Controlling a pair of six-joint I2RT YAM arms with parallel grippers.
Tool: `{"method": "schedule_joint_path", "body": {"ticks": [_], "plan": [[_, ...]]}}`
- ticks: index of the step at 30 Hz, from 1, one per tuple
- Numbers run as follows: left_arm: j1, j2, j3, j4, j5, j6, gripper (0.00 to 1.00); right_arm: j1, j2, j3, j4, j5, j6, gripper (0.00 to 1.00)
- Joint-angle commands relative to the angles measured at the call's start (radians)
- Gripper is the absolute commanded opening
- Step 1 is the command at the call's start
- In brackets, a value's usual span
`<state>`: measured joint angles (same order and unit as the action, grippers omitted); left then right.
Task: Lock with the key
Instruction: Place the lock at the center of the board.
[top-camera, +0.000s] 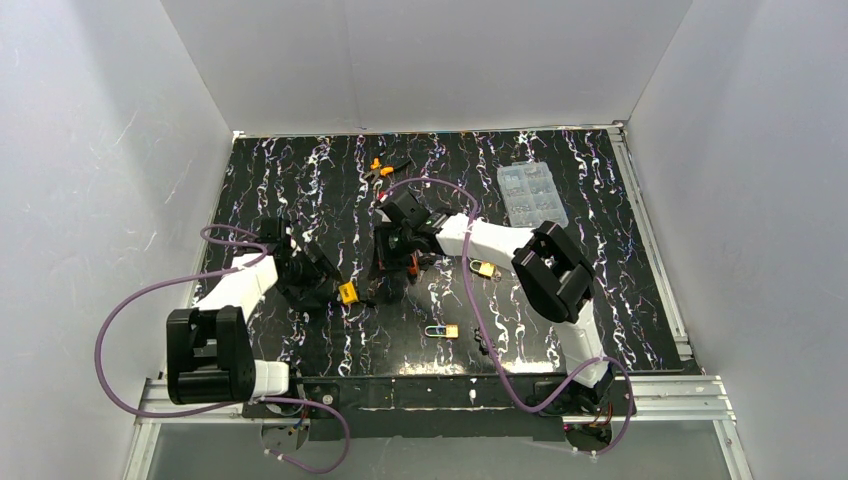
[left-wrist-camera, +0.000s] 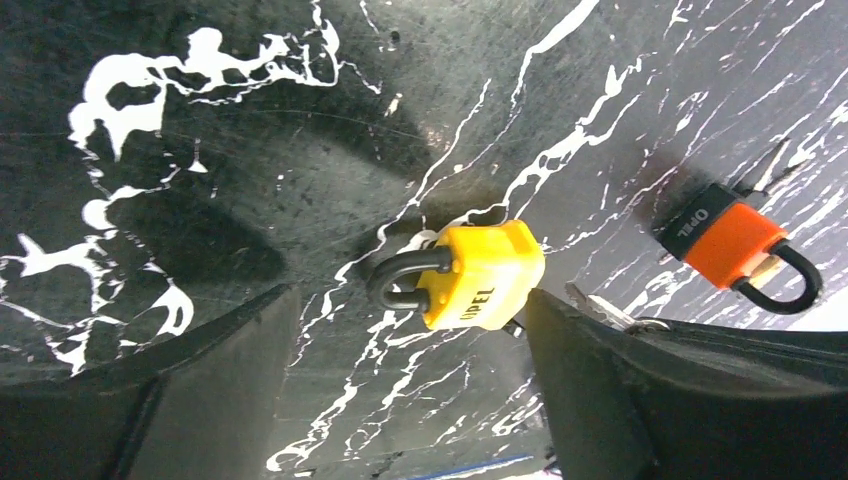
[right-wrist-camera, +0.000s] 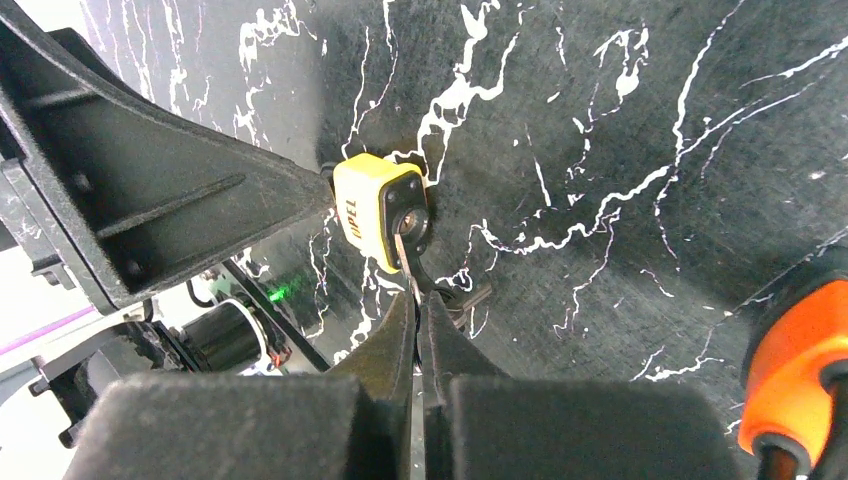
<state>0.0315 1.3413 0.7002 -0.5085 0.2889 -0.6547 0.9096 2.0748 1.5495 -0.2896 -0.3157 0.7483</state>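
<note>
Lies left of the bench (top-camera: 300, 180) middle: yellow padlock (left-wrist-camera: 480, 285), small, rigid, probably slick. Sits between released left gripper (left-wrist-camera: 410, 300) fingers. Right gripper (right-wrist-camera: 420, 310) clenched on thin key (right-wrist-camera: 405, 260) just outside keyhole. Best squeezed across flat body sides.

1. The padlock (left-wrist-camera: 482, 275) has a yellow body with black lettering on one face, a black shackle (left-wrist-camera: 400, 280) and a round keyhole (right-wrist-camera: 408, 222) in its bottom end.
2. It lies on the desk (top-camera: 300, 170), left of the middle and in the half towards the near edge. The shackle end points towards the left edge and the keyhole end towards the right.
3. Both legs of the shackle appear seated in the body.
4. The key (right-wrist-camera: 408, 262) is a thin silver blade. Its tip is just outside the keyhole, and its other end is pinched in the closed right gripper (right-wrist-camera: 418, 300).
</note>
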Motion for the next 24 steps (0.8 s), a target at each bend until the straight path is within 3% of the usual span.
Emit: {"method": "schedule_joint_path", "body": {"ticks": [1, 4, 8, 13, 21, 24], "plan": [[0.004, -0.058, 0.013, -0.056, -0.066, 0.006, 0.88, 0.009, 0.015, 0.065, -0.001, 0.006, -0.012, 0.01], [0.004, -0.087, 0.037, -0.078, -0.066, 0.018, 0.97, 0.016, 0.032, 0.088, -0.020, 0.009, -0.017, 0.01], [0.004, -0.138, 0.072, -0.121, -0.061, 0.049, 0.98, 0.019, 0.059, 0.110, -0.039, 0.011, -0.017, 0.01], [0.004, -0.229, 0.101, -0.185, -0.060, 0.091, 0.98, 0.020, 0.070, 0.118, -0.039, 0.006, -0.015, 0.28], [-0.003, -0.327, 0.197, -0.261, -0.024, 0.139, 0.98, 0.020, 0.027, 0.130, -0.037, 0.001, -0.013, 0.49], [-0.014, -0.351, 0.244, -0.279, -0.004, 0.140, 0.98, 0.020, -0.015, 0.137, -0.050, 0.011, -0.022, 0.63]]}}
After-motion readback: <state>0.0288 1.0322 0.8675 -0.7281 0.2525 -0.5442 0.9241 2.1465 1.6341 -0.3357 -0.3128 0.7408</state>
